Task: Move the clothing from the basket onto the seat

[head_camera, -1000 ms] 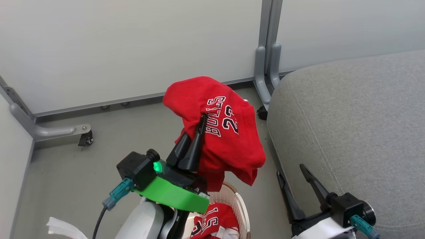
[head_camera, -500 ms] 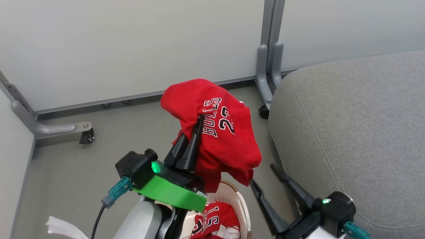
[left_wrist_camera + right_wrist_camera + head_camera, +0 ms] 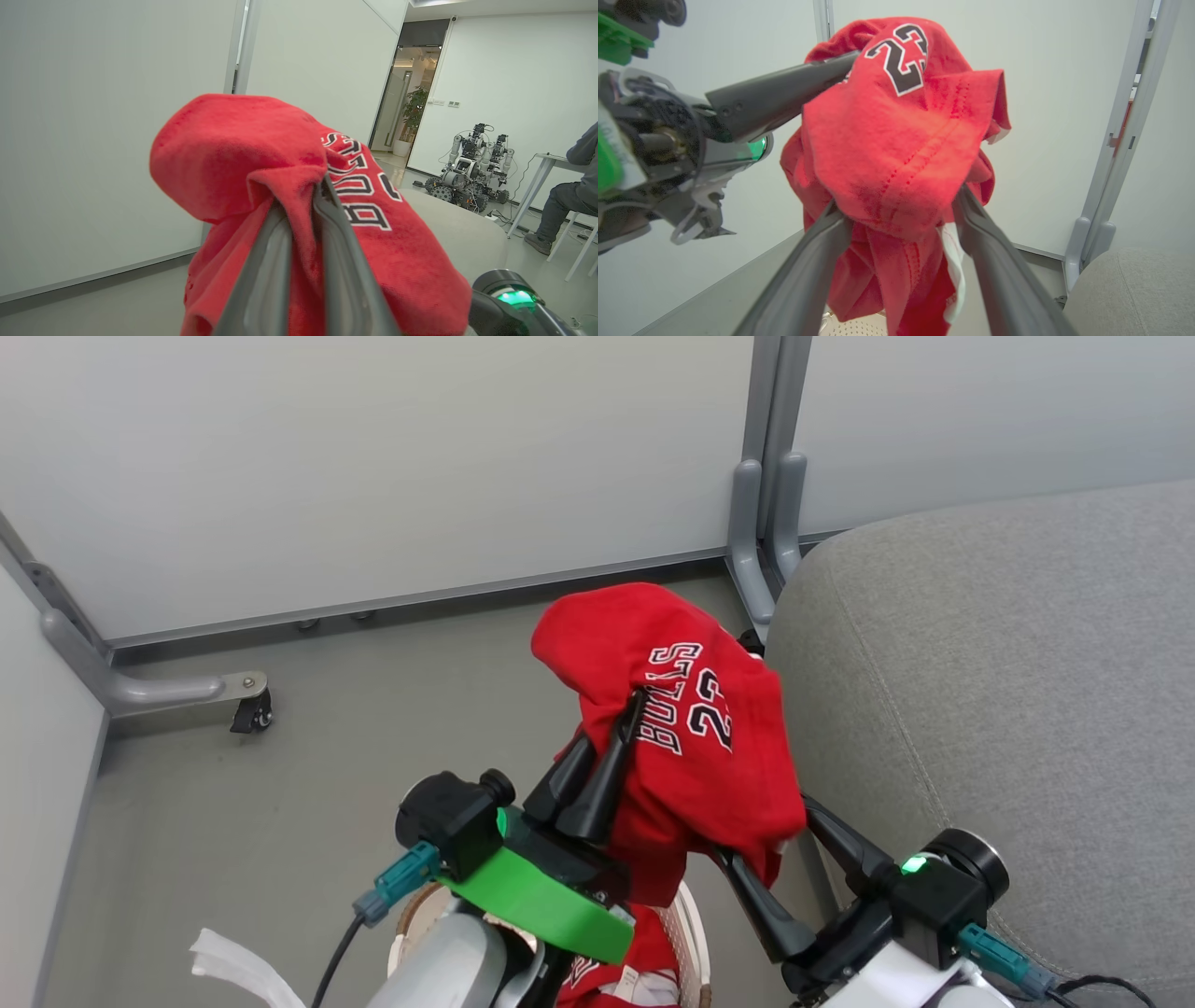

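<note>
Red BULLS 23 jersey (image 3: 691, 747), clenched in left gripper (image 3: 635, 702), carried nearer grey fabric seat (image 3: 1008, 691); spread right gripper (image 3: 901, 205) now straddles hem, placing close

Head view: is looking down from above at the floor (image 3: 233, 821), the seat (image 3: 1008, 691) edge and the raised jersey (image 3: 691, 747).
Left wrist view: is peering along its fingers (image 3: 261, 280), jersey right up close.
Right wrist view: is facing the wall (image 3: 1055, 93), equally close.
Shared: all three are catching the jersey.

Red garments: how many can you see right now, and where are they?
2. The jersey hangs pinched in the left tool, lifted above the basket; a second red piece lies in the basket beneath it. More may be hidden underneath.
</note>
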Available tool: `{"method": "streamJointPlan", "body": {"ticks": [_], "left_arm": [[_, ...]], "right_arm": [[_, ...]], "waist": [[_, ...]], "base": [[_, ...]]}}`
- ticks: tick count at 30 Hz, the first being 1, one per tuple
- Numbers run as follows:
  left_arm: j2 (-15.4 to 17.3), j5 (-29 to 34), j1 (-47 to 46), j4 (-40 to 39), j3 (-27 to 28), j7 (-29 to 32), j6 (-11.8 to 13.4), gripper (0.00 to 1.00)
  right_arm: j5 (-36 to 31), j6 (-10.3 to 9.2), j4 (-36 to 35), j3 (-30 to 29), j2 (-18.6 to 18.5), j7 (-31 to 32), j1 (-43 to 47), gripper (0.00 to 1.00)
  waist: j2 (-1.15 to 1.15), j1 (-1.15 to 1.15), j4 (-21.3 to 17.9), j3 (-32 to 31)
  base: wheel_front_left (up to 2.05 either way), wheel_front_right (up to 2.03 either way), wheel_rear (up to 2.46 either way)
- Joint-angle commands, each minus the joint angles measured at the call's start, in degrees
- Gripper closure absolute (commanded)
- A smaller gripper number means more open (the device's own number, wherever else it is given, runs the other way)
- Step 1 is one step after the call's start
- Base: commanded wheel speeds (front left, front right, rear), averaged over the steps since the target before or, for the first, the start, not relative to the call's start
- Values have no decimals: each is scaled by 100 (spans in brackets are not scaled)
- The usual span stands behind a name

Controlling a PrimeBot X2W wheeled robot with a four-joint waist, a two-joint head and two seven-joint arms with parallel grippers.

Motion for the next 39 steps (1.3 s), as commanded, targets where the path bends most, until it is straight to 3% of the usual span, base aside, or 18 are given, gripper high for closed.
{"method": "streamJointPlan", "body": {"ticks": [1,13,25,26,27,28,39], "left_arm": [[22,33,-96,18,-40,-20,-24,100],[21,-156,-287,83,-695,-20,-25,100],[21,-309,-366,183,-893,-20,-25,100],[21,-316,-363,189,-891,-20,-25,100],[21,-323,-356,196,-885,-20,-25,100],[21,-324,-353,203,-876,-20,-25,100],[21,-300,-239,233,-781,-20,-25,100]], "right_arm": [[-26,0,59,12,-37,-16,-101,0],[-2,0,682,644,-114,-16,-624,0],[-120,0,866,924,58,-16,-857,0],[-102,0,866,912,70,-16,-837,17],[-72,0,872,893,84,-16,-813,85],[-58,0,856,876,96,-16,-803,100],[-34,0,669,687,169,-16,-618,100]], "waist": [[0,0,30,-2],[0,0,158,-38],[0,0,242,-72],[0,0,248,-75],[0,0,254,-78],[0,0,258,-79],[0,0,243,-142]], "base": [[0,0,0],[0,0,0],[0,0,0],[0,0,0],[0,0,0],[0,0,0],[0,0,0]]}}
